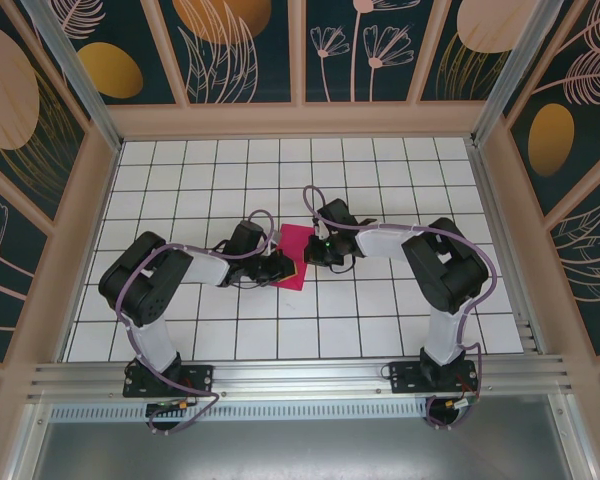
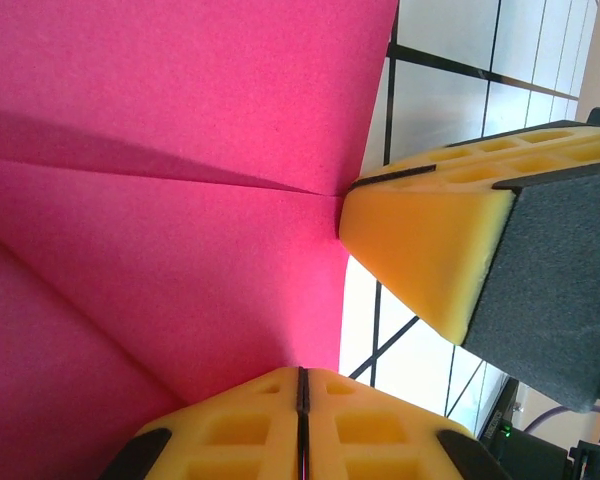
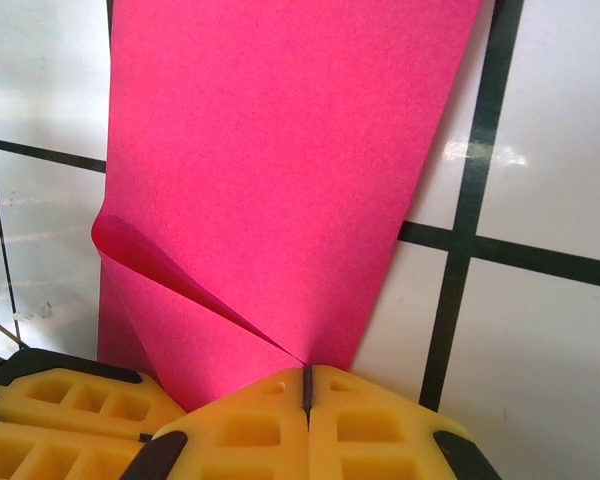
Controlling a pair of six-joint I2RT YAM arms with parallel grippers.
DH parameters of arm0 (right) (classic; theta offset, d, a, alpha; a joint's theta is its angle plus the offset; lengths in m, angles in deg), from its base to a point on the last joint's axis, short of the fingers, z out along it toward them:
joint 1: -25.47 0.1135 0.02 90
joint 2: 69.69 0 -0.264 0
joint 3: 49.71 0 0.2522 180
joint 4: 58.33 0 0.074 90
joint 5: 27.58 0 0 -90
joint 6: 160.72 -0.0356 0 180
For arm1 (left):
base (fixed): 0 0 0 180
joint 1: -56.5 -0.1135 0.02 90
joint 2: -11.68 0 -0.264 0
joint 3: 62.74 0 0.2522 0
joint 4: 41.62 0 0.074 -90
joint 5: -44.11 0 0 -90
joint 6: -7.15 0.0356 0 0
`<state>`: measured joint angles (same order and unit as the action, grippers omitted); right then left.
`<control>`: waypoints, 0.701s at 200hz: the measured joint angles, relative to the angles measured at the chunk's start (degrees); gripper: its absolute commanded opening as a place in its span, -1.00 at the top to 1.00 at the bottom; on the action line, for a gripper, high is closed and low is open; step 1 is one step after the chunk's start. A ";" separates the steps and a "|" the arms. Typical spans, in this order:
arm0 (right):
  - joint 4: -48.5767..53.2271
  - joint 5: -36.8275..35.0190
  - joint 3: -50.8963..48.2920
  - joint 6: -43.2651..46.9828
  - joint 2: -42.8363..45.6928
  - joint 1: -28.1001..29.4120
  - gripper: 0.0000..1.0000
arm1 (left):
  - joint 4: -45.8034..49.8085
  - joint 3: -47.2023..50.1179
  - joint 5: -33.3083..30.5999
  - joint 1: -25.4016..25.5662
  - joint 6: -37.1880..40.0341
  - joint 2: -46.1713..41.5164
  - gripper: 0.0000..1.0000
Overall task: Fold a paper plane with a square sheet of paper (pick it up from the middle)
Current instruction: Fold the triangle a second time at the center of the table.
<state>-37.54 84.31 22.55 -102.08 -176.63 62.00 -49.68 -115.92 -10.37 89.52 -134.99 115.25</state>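
Observation:
The square sheet of paper (image 1: pixel 296 250) is magenta-pink and partly folded, lying mid-table between the two grippers. In the left wrist view the paper (image 2: pixel 180 200) shows a sharp crease running to its right edge. My left gripper (image 2: pixel 302 372) is slightly open, its yellow pads at the sheet's lower edge; seen from above, the left gripper (image 1: pixel 284 269) is at the paper's near-left side. My right gripper (image 3: pixel 306 372) is shut on the paper (image 3: pixel 280 150) where a raised flap meets the flat layer; seen from above, the right gripper (image 1: pixel 316 250) is at the right edge. Its fingers (image 2: pixel 430 240) press that edge.
The white tiled table (image 1: pixel 400 170) has black grid lines and wooden walls (image 1: pixel 300 120) on three sides. An aluminium rail (image 1: pixel 300 375) runs along the near edge by the arm bases. The left gripper's pads (image 3: pixel 70 400) sit close beside my right gripper.

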 measured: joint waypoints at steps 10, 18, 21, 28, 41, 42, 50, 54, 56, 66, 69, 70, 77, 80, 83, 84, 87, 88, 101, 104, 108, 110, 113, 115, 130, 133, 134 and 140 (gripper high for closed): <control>0.00 0.00 0.00 0.00 0.00 0.00 0.94 | 0.00 -0.02 0.00 0.00 0.00 0.00 0.77; 0.02 0.00 0.00 0.00 0.00 0.00 0.94 | 0.00 -0.02 0.00 0.00 0.02 0.00 0.77; 0.02 0.00 0.00 0.00 0.00 0.00 0.94 | 0.00 -0.02 0.00 0.00 0.02 0.02 0.78; 0.02 0.00 0.00 0.00 0.00 0.00 0.94 | 0.00 -0.02 0.00 0.00 0.02 0.02 0.78; 0.02 0.00 0.00 0.00 0.00 0.00 0.94 | 0.00 -0.02 0.00 0.00 0.02 0.04 0.77; 0.02 0.00 0.00 0.00 0.00 0.00 0.94 | 0.00 -0.02 0.00 0.00 0.00 0.04 0.78; 0.00 0.00 0.00 0.00 0.00 0.00 0.94 | 0.00 -0.02 0.00 0.00 0.02 0.11 0.78; 0.02 0.00 0.00 0.00 0.00 0.00 0.94 | 0.00 0.00 0.00 0.00 0.02 0.13 0.78; 0.00 0.00 0.00 0.00 0.00 0.00 0.93 | 0.00 -0.02 0.00 0.00 0.02 0.17 0.78; 0.00 0.00 -0.02 0.00 0.00 0.00 0.91 | 0.00 -0.02 0.00 0.00 0.02 0.22 0.78; 0.00 0.00 -0.02 -0.02 0.00 0.00 0.90 | 0.00 -0.02 0.00 0.00 0.02 0.22 0.78; 0.00 0.00 -0.02 0.00 0.00 0.00 0.89 | 0.00 -0.02 0.00 0.00 0.02 0.22 0.78; 0.00 -0.04 -0.02 -0.02 0.00 0.00 0.86 | 0.00 -0.02 0.00 0.00 0.04 0.22 0.78; 0.00 -0.04 -0.02 -0.04 0.00 0.00 0.85 | 0.02 -0.02 0.00 0.00 0.09 0.22 0.78; 0.00 -0.07 -0.02 -0.02 0.00 0.00 0.83 | 0.02 -0.02 0.00 0.00 0.17 0.22 0.78; 0.02 -0.07 -0.02 -0.02 0.00 0.00 0.83 | 0.02 -0.02 0.00 0.00 0.17 0.22 0.78; 0.02 -0.13 -0.02 -0.04 0.00 0.00 0.81 | 0.04 -0.02 0.00 0.00 0.20 0.24 0.78; 0.02 -0.20 -0.02 0.00 0.00 0.00 0.81 | 0.04 -0.02 0.00 0.00 0.20 0.24 0.79; 0.04 -0.46 -0.02 -0.07 0.00 0.02 0.71 | 0.20 -0.11 0.00 0.00 0.33 0.26 0.79; 0.02 -0.48 -0.02 0.02 0.02 0.02 0.68 | 0.26 -0.15 0.00 0.00 0.39 0.28 0.80; 0.07 -0.61 -0.02 -0.02 0.04 0.02 0.65 | 0.44 -0.24 -0.04 0.00 0.42 0.31 0.81; 0.04 -0.68 -0.02 0.04 0.04 0.02 0.64 | 0.52 -0.26 -0.02 0.00 0.42 0.31 0.81; 0.04 -0.68 -0.02 -0.04 0.07 0.02 0.62 | 0.61 -0.33 -0.04 0.00 0.42 0.33 0.81; 0.04 -0.76 -0.02 -0.02 0.09 0.00 0.60 | 0.70 -0.35 -0.02 0.00 0.44 0.33 0.81; 0.11 -1.33 -0.02 0.00 0.61 0.07 0.55 | 1.22 -0.57 -0.22 0.00 0.59 0.33 0.82; 0.13 -1.44 -0.04 -0.02 0.72 0.07 0.55 | 1.27 -0.59 -0.22 0.00 0.59 0.33 0.82; 0.15 -1.51 -0.04 -0.04 0.79 0.07 0.55 | 1.29 -0.59 -0.24 0.00 0.61 0.33 0.82; 0.13 -1.77 -0.04 -0.02 1.07 0.07 0.55 | 1.46 -0.68 -0.26 0.00 0.63 0.35 0.82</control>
<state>-37.41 82.54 22.50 -102.10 -175.56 62.07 -48.22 -116.60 -10.63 89.52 -134.36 115.60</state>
